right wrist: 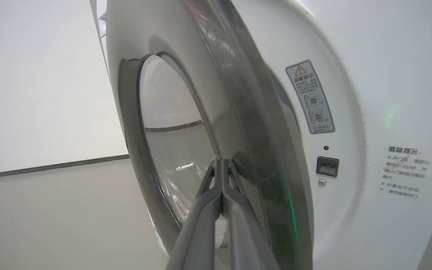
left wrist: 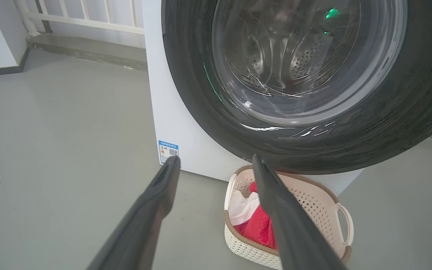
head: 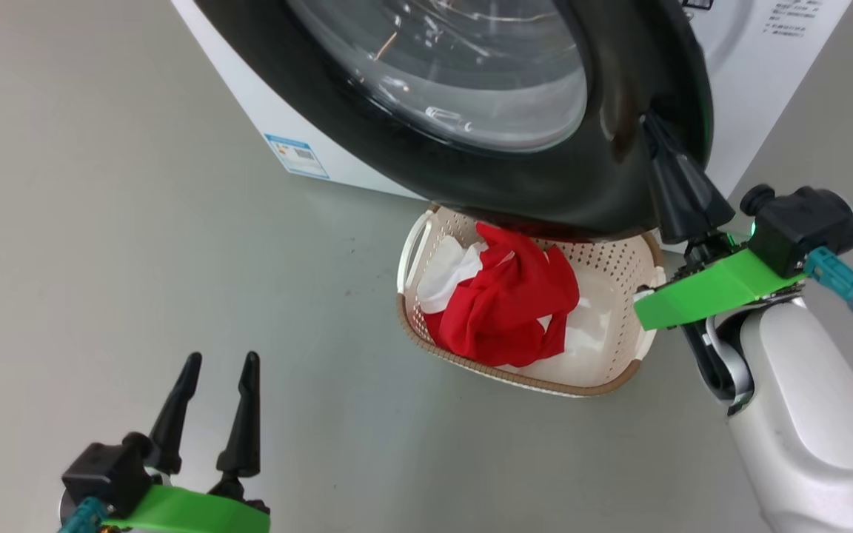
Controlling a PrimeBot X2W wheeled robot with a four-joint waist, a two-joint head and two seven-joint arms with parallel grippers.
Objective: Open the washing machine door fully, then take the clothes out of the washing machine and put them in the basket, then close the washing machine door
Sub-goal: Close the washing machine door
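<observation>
Resting its fingers pinched together and empty against the glossy black rim of the washing machine door (head: 604, 170), the right tool (head: 650, 122) meets a part likely stiff, weighty and slick, best pushed flat on the rim rather than on the glass. The left tool (head: 221, 359) hangs spread wide and empty over bare floor (head: 101, 185). The door stands ajar off the washing machine (head: 760, 81), its lower edge overhanging the basket (head: 623, 281), where the soft red clothes (head: 508, 303) lie heaped. Room is open leftward.

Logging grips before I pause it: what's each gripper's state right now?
Left gripper: open, empty.
Right gripper: shut, holding nothing, tips at the door rim.
</observation>
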